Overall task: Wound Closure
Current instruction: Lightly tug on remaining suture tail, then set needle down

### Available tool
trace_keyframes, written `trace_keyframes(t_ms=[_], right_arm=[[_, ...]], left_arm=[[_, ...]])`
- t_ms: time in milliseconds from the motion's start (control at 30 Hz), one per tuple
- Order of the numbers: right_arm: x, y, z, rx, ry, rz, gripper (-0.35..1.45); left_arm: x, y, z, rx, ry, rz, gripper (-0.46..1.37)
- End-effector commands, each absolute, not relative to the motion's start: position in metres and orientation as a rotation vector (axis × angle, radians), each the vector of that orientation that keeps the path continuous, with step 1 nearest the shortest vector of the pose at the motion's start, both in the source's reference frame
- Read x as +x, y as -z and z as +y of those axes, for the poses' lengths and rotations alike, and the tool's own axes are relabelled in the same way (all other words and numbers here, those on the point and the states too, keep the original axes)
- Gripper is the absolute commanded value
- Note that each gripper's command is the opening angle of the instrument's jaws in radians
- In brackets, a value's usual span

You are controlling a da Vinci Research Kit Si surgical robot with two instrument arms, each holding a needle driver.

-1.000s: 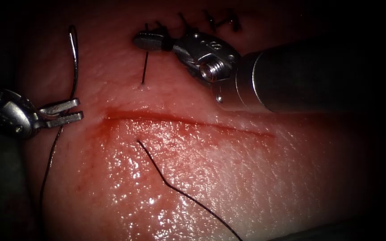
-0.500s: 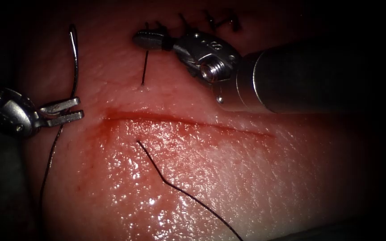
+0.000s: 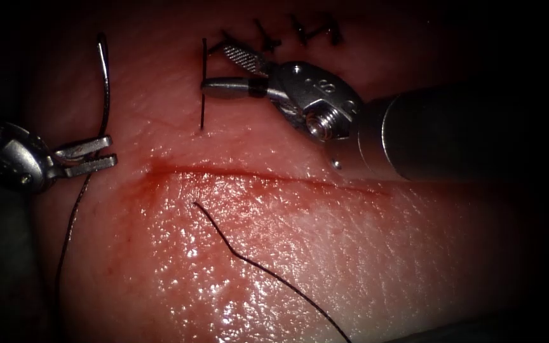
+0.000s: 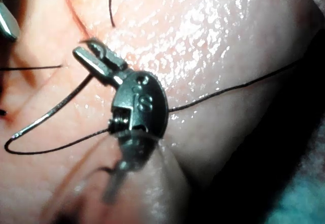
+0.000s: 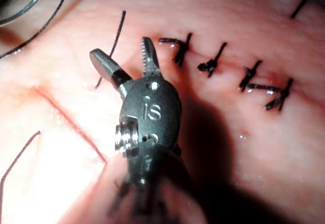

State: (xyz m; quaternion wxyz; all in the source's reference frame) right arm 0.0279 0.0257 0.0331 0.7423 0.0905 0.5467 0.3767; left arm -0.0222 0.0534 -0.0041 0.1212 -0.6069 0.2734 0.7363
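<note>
Tissue: the pale, glistening slab of pork belly (image 3: 363, 254) carries a thin red cut (image 3: 255, 174) that runs left to right.
Red fluid: a wet red stain (image 3: 154, 187) lies at the left end of the cut.
Left hand: the small steel two-jawed left hand (image 3: 112, 150) sits just left of the cut's left end. Its jaws are closed on the needle near the tip, away from the tail end, where the thread joins (the left wrist view (image 4: 86, 49) shows the same hold).
Needle: the thin curved steel needle (image 3: 105, 89) arcs from the left hand toward the far side, its tail end outermost. It is clear of the tissue; in the left wrist view (image 4: 51, 113) it sweeps away from the jaws.
Thread: the fine dark thread (image 3: 249, 267) enters the tissue just on the near side of the cut, toward its left end, and trails off to the near right. A short dark strand (image 3: 203, 95) comes out on the far side of the cut and stands upright.
Right hand: the steel two-jawed right hand (image 3: 214, 65) is on the far side of the cut with its jaws spread wide, holding nothing. Its nearer jaw tip lies against the upright strand; the right wrist view (image 5: 120, 47) also shows the jaws apart.
Finished stitches: a row of dark knotted stitches (image 3: 300, 32) lies farther back, right of the strand (image 5: 218, 61).
</note>
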Motion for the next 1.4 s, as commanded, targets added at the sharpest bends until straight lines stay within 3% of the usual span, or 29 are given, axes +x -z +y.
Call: trace_keyframes(t_ms=[33, 333, 467, 767, 1067, 1400], right_arm=[[0.0276, -0.0331, 0.0255, 0.202, -0.818, 1.204, 1.31], [0.0271, -0.0327, 0.0249, 0.195, -0.757, 1.193, 1.28], [0.027, -0.0328, 0.0239, 0.258, -0.704, 1.207, 1.11], [0.0272, -0.0334, 0.0215, 0.299, -0.643, 1.215, 1.11], [0.0276, -0.0329, 0.0209, 0.304, -0.631, 1.216, 1.1], [0.0283, -0.0323, 0.0196, 0.335, -0.601, 1.213, 1.08]], left_arm=[[-0.0222, 0.0041, 0.0535, -1.774, -2.152, 0.794, -0.35], [-0.022, 0.0043, 0.0538, -1.776, -2.16, 0.806, -0.35], [-0.0219, 0.0044, 0.0541, -1.776, -2.162, 0.806, -0.35], [-0.0218, 0.0046, 0.0548, -1.774, -2.191, 0.841, -0.35], [-0.0217, 0.0041, 0.0562, -1.484, -2.499, 0.886, -0.35], [-0.022, 0.0017, 0.0582, -1.298, -2.777, 0.728, -0.35]])
